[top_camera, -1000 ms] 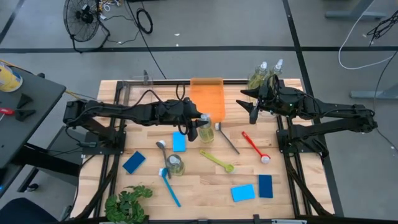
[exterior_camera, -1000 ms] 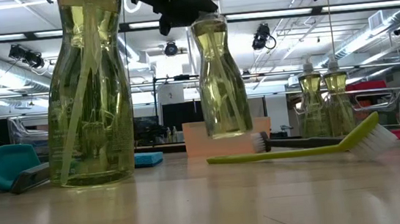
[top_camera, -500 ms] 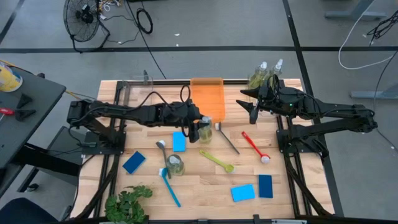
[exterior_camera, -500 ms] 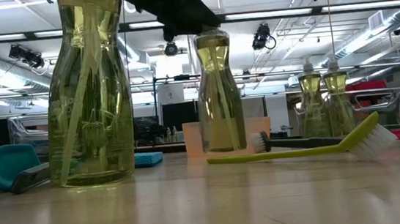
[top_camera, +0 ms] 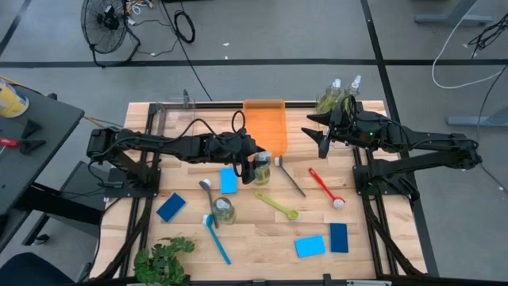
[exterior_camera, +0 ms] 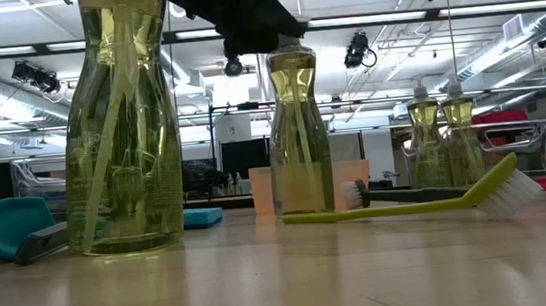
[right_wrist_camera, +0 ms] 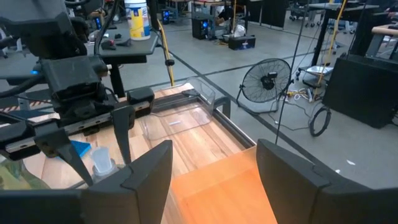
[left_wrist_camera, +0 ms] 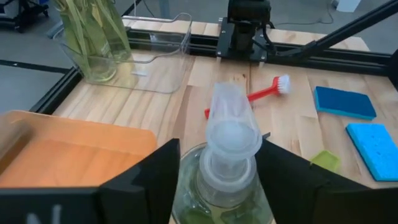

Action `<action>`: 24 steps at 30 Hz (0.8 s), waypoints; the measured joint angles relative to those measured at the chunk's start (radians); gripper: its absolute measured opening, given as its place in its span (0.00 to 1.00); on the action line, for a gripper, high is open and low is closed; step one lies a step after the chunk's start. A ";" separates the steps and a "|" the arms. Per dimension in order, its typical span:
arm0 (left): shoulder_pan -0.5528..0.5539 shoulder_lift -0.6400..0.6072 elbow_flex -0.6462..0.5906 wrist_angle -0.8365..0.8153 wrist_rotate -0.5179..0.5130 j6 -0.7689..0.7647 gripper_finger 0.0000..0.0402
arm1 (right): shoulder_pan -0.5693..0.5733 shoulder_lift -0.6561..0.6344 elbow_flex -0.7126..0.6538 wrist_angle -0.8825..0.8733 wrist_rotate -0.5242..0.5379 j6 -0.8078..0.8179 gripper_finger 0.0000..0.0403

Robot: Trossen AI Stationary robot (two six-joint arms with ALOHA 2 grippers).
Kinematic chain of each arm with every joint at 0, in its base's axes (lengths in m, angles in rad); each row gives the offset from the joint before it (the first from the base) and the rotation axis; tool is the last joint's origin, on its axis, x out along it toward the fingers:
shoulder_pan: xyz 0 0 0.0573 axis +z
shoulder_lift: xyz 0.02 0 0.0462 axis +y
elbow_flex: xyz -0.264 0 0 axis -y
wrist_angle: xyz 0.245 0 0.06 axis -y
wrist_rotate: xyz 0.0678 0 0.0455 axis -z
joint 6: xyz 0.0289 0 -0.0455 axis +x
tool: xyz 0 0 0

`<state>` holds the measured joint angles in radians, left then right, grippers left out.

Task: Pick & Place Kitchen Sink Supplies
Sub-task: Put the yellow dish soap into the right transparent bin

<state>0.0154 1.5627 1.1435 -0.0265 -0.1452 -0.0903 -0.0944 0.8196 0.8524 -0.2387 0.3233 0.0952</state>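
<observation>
Two fingers of our left gripper (left_wrist_camera: 217, 180) stand apart on either side of the pump bottle (top_camera: 261, 166), which sits upright on the tabletop just off the near edge of the orange tray (top_camera: 264, 125); we judge the grip released, or nearly so, with no clamp showing. Our right gripper (top_camera: 321, 137) hangs open and empty above the far right part of the tabletop, beside two more pump bottles (top_camera: 332, 98) standing at the far right corner. As we read it, the task is early to midway: a fourth bottle (top_camera: 223, 210) stands toward the near left, and the green brush (top_camera: 277, 205), red brush (top_camera: 325, 187), blue brush (top_camera: 217, 238), black brush (top_camera: 290, 178) and four sponges (top_camera: 310, 245) lie loose across the tabletop, unsorted. The tray holds nothing we can see. The clear bin (top_camera: 178, 123) at the far left corner looks empty too. A leafy plant (top_camera: 164, 260) sits at the near left corner.
</observation>
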 joint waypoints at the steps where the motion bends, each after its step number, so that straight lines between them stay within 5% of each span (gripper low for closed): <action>1: 0.000 0.000 0.000 0.000 0.000 -0.003 0.56 | 0.000 0.000 0.000 0.000 -0.001 0.000 0.58; 11: 0.000 -0.026 -0.001 -0.027 0.000 -0.034 0.66 | 0.000 0.000 0.000 0.029 -0.152 -0.016 0.58; 24: -0.003 -0.177 -0.001 -0.063 -0.016 -0.029 0.67 | 0.000 0.075 0.001 0.026 -0.343 -0.031 0.58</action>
<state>0.0124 1.3858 1.1423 -0.0894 -0.1609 -0.1196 -0.0940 0.8950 0.8532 -0.2127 -0.0200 0.0642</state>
